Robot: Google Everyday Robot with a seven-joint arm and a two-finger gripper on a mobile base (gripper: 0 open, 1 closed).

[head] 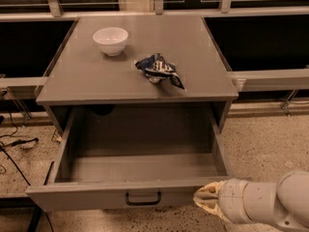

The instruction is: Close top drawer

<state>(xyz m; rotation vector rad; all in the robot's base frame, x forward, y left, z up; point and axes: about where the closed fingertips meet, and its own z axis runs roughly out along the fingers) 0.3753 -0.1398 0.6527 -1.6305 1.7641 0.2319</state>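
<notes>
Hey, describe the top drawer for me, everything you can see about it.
The top drawer is a wide grey box that looks like painted metal, pulled far out from under the grey cabinet top toward the camera. It has a flat floor and straight side walls, and a dark round object shows at the back left inside. A small black wire handle sits at the centre of its front panel. The pale gripper is at the right end of that front; whether it touches the panel cannot be told.
</notes>
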